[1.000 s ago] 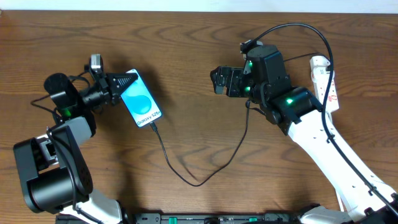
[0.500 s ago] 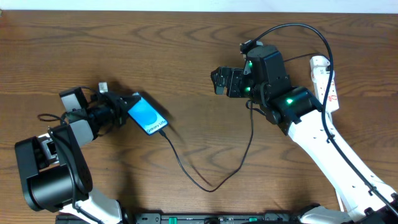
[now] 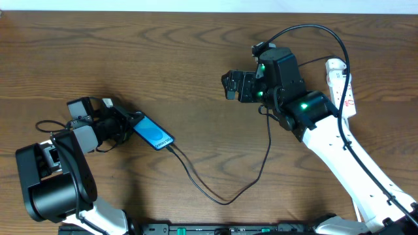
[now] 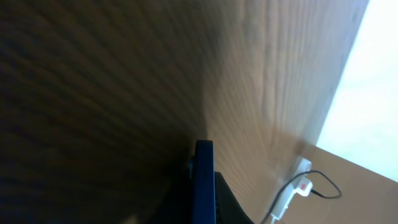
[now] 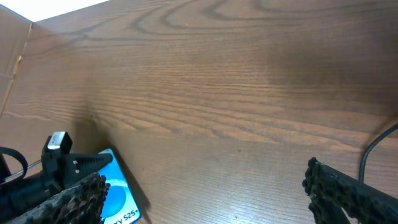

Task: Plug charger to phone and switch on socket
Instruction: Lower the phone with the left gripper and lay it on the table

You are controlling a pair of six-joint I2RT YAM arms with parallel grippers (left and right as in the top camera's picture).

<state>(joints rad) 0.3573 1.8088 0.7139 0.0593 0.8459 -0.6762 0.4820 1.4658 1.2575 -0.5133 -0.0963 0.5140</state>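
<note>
My left gripper (image 3: 130,123) is shut on the phone (image 3: 155,133), holding it tilted up on its edge at the left of the table. In the left wrist view the phone (image 4: 203,180) shows as a thin dark blue strip between the jaws of the left gripper (image 4: 203,208). The thin black charger (image 3: 225,199) meets the phone's lower end and loops across the table toward the right arm. The white socket (image 3: 341,88) lies at the far right. Near the table's middle hangs my right gripper (image 3: 230,85), open and holding nothing, its fingers (image 5: 345,193) wide apart.
Bare brown wood (image 3: 189,59) spreads between the arms. A black cable (image 3: 307,27) arcs over the right arm near the socket. The socket (image 4: 292,190) also shows small at the lower right of the left wrist view. The phone (image 5: 118,193) appears at the lower left of the right wrist view.
My left gripper has swung toward the front of the table with the phone, turning it from flat up onto its edge. The charger's loop was dragged along. The right arm has not moved.
</note>
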